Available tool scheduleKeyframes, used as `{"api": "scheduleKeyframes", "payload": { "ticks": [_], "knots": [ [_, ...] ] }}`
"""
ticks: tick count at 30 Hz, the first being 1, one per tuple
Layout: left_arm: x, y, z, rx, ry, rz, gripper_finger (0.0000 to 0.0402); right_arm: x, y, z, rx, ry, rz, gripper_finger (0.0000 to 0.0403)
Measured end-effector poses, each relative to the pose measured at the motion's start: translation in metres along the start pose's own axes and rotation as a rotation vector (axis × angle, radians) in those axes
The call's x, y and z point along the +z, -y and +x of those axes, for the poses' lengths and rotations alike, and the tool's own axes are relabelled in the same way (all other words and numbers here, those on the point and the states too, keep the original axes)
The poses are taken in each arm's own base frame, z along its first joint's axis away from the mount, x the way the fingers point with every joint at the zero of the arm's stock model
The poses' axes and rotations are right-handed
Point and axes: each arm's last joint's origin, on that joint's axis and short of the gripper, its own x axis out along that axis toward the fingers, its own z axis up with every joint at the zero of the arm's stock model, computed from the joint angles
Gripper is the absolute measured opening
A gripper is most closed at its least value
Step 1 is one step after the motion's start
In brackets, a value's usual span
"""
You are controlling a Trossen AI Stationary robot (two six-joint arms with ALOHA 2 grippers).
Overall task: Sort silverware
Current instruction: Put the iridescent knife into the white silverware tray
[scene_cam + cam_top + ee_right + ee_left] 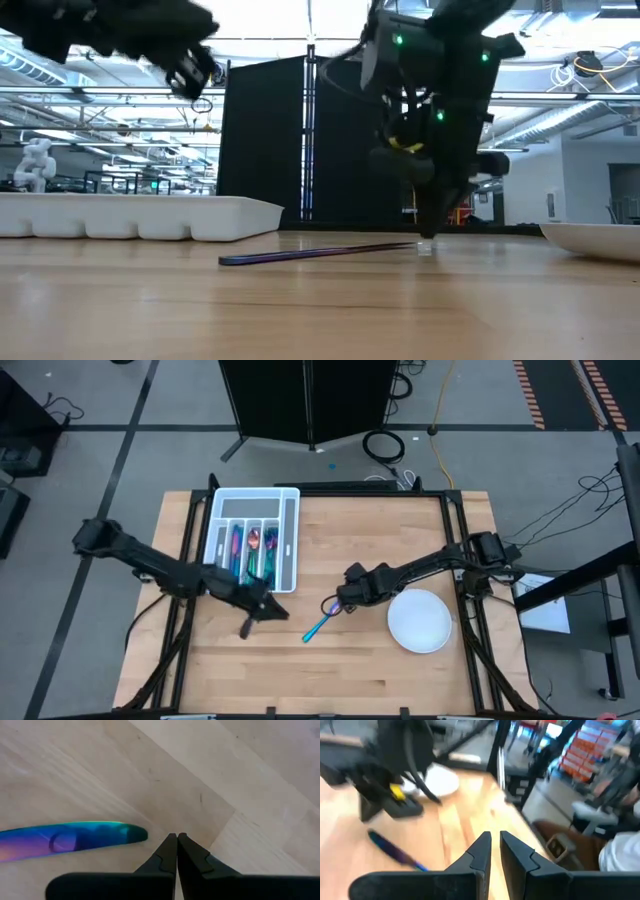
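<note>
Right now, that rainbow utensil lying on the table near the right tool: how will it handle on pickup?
The utensil looks like thin polished metal: probably stiff and light, likely slippery. It lies flat on the wooden table, so getting fingers under it may be hard, and a push would probably slide or spin it rather than roll it.

You've got a grey floor [120,420] with loose cables [385,445] behind the wooden table [400,520], plus a tall black partition [265,140]. Overhead it's bright ceiling lights [250,15] and open metal trusses [100,95].
</note>
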Motion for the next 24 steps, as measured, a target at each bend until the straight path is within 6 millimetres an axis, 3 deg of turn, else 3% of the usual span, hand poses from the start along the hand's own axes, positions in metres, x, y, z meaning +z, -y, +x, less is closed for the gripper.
{"api": "scheduleKeyframes", "payload": {
  "ticks": [7, 14, 24],
  "knots": [
    [-0.017, -0.004, 0.035, 0.07, -0.094, -0.106, 0.0041, -0.005, -0.001, 0.004, 0.026, 0.019, -0.015, 0.0],
    [-0.046, -0.012, 0.059, 0.141, -0.221, -0.235, 0.0041, -0.003, -0.012, 0.001, 0.107, 0.091, -0.072, 0.0],
    [-0.063, -0.017, 0.07, 0.165, -0.29, -0.243, 0.0048, -0.003, -0.01, 0.003, 0.077, 0.116, -0.075, 0.0]
  ]
}}
